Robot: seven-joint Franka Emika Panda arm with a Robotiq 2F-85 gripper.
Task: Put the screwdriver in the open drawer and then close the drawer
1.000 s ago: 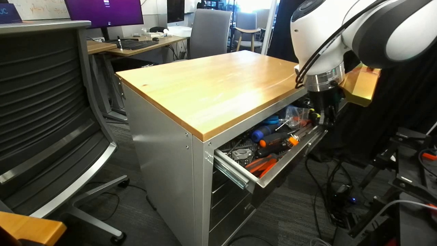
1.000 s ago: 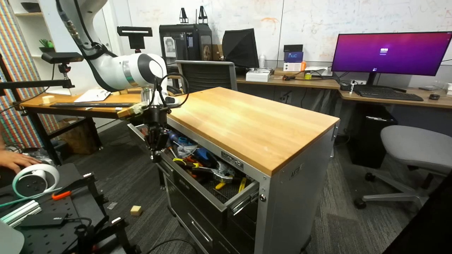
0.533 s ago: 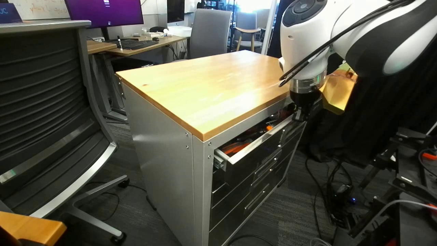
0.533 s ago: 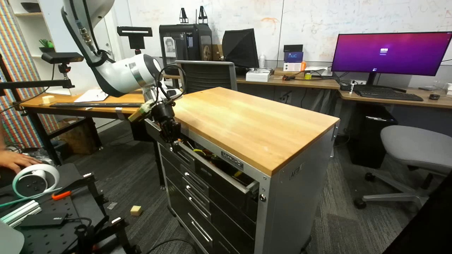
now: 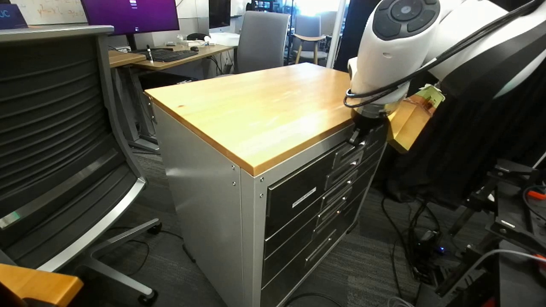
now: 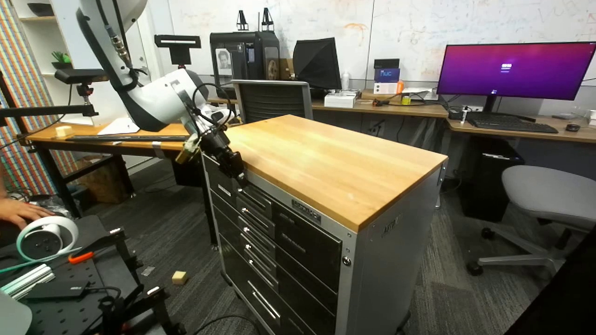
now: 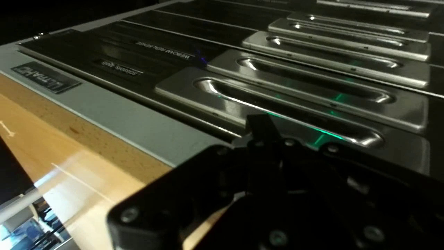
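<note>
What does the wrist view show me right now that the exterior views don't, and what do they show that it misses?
Only the wrist view: green glints on a metal pull, and a label close enough to read "WEBCAM", upside down.

Only the exterior views: the white arm and the purple-screened monitor; in an exterior view, also a person's hand.

Shared by all: the gripper at the front of the top drawer, which looks shut, and the wooden top above it.

The bent white arm (image 6: 160, 100) angles downward, its black fingers (image 7: 262, 127) tilted and pressed together.
</note>
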